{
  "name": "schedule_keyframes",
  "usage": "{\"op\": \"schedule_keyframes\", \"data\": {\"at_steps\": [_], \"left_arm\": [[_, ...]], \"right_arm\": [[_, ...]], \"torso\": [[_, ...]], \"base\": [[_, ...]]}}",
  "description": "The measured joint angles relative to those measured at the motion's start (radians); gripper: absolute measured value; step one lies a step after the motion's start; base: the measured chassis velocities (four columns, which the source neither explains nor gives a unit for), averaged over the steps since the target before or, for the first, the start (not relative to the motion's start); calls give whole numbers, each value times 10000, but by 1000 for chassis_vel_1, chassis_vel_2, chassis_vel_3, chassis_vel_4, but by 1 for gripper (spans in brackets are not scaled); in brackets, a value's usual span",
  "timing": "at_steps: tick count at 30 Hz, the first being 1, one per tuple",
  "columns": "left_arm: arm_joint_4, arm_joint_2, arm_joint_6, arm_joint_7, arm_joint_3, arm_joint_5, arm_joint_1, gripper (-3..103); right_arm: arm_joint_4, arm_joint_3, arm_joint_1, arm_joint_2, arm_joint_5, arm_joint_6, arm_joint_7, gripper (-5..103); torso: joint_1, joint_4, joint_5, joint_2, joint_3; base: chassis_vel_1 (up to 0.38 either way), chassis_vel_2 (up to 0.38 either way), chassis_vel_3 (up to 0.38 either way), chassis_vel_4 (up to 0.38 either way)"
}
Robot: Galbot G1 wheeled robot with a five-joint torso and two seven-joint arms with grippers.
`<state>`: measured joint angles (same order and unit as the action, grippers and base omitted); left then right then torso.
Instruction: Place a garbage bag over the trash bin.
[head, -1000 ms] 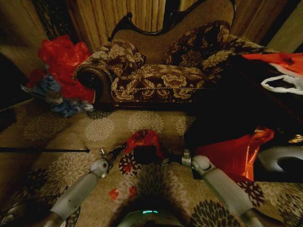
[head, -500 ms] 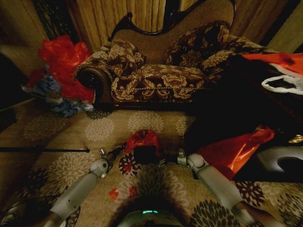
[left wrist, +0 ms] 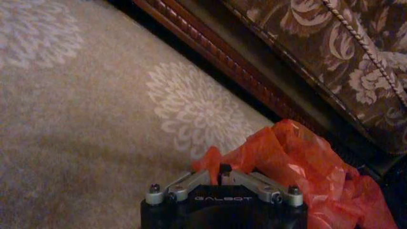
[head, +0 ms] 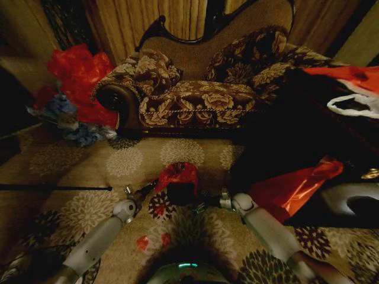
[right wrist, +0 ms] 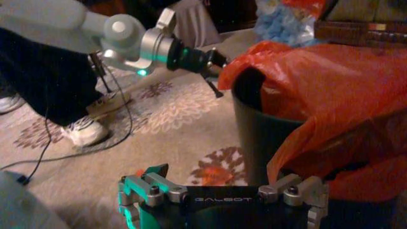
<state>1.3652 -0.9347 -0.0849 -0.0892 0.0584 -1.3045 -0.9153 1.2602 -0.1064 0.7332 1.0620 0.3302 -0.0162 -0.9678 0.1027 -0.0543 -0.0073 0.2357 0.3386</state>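
The small black trash bin [head: 181,194] stands on the carpet in front of me in the head view. The crinkly red garbage bag [head: 177,174] lies draped over its far rim. My left gripper [head: 155,184] is at the bin's left side, shut on the bag's edge; the left wrist view shows the fingers pinching the garbage bag [left wrist: 299,164]. My right gripper [head: 199,205] is at the bin's right side. In the right wrist view it [right wrist: 222,179] stands open just short of the trash bin [right wrist: 264,138], with the garbage bag [right wrist: 330,81] hanging over the rim.
A floral sofa [head: 201,89] stands behind the bin. A heap of red plastic [head: 80,74] lies at the left. A larger red-orange bag [head: 290,189] and a grey curved object [head: 349,204] sit at the right. A black rod [head: 56,188] lies on the carpet.
My right arm has moved left, bringing its gripper closer to the bin's right side. The left gripper and the bag have stayed put.
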Motion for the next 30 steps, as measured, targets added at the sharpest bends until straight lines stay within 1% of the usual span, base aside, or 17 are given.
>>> {"op": "schedule_keyframes", "data": {"at_steps": [4,6,7,9,14,20,23,26,27,28,30], "left_arm": [[1,50,3,-4,-9,29,-42,0],[-11,150,62,-105,-12,263,-170,0],[-11,150,62,-105,-12,263,-170,0],[-79,282,142,-209,1,472,-333,0],[-213,340,180,-245,99,526,-440,0],[-901,191,314,-377,14,695,-215,0],[-1524,-225,372,-384,-124,829,189,0],[-1629,-301,388,-376,-141,849,261,0],[-2048,-650,453,-319,-191,897,574,0],[-2599,-1113,512,-135,-213,910,980,0],[-3081,-1501,528,18,-183,961,1290,0]], "right_arm": [[130,34,239,-99,-266,-95,-51,100],[158,82,553,-145,-673,-309,-57,100],[158,82,553,-145,-673,-309,-57,100],[103,141,815,-165,-1167,-563,-50,100],[-79,202,1033,-131,-1506,-697,82,100],[-846,326,1053,54,-2187,-994,274,100],[-1377,430,920,173,-2619,-1203,886,100],[-1447,449,888,198,-2661,-1241,1018,100],[-1644,564,786,318,-2877,-1348,1662,100],[-1669,627,725,388,-2974,-1329,2465,100],[-1671,634,711,428,-3044,-1221,2830,100]], "torso": [[0,-1,0,0,0],[0,-2,1,0,0],[0,-2,1,0,0],[0,-1,0,0,-1],[-1,-2,-1,0,-1],[-2,2,1,0,-1],[-2,-2,0,1,-1],[-2,-2,-1,0,0],[-1,0,0,0,0],[-1,1,0,0,0],[0,-1,1,0,0]], "base": [[0,0,0,0],[0,0,0,0],[0,0,0,0],[0,0,0,0],[0,0,0,0],[0,0,0,0],[0,0,0,0],[0,0,0,0],[0,0,0,0],[0,0,0,0],[0,0,0,0]]}}
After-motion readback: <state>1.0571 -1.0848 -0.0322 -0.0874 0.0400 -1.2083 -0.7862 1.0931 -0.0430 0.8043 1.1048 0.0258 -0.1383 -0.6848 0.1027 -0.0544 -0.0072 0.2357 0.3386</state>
